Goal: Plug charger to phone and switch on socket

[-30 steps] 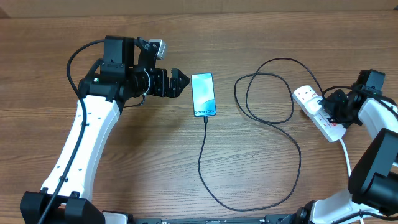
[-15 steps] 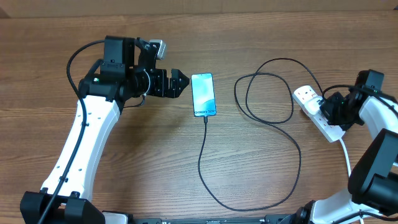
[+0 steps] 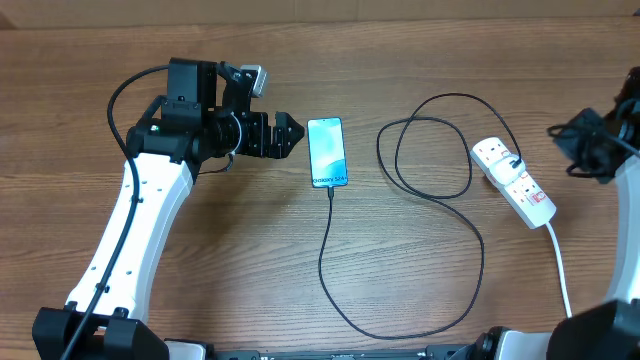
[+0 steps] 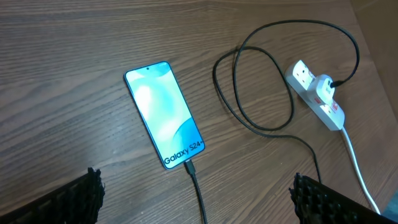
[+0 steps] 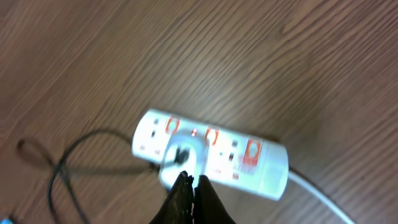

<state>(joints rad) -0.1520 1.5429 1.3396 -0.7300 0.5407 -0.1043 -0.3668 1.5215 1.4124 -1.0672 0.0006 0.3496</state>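
- Phone lies flat, screen up and lit cyan, near the middle of the bench and a little toward the far edge.
- The charger has its small black connector at the phone's near end, and it looks seated. The cable runs toward the near edge, sweeps right, then loops loosely between phone and socket.
- Socket lies on a diagonal close to the right edge, its thick white cord trailing toward the near right corner. The white plug sits in it.
- Left tool has its jaws spread wide with nothing between them. It hovers just left of the phone, not touching it.
- Right tool has its tips pressed together and pinches nothing. From overhead it sits out by the right edge, apart from the socket.
- The right wrist view is blurred. A small red dot shows beside the plug, but I cannot tell whether it is a lit lamp.

Judgement: the plugging looks done, and the switch state is unconfirmed.

Risks from here:
- A press with closed tips lands on a narrow point. Coming in off-centre, it could strike the plug body or the wrong switch mark.
- The strip is light and unanchored, so a slanted push could skid it toward the right edge. That would drag the cable and could work the plug loose.
- The loops give slack, so the phone end is less exposed. A snagged loop would still tug the connector.
- The left tool, so close to the phone, could nudge it if it swings right.
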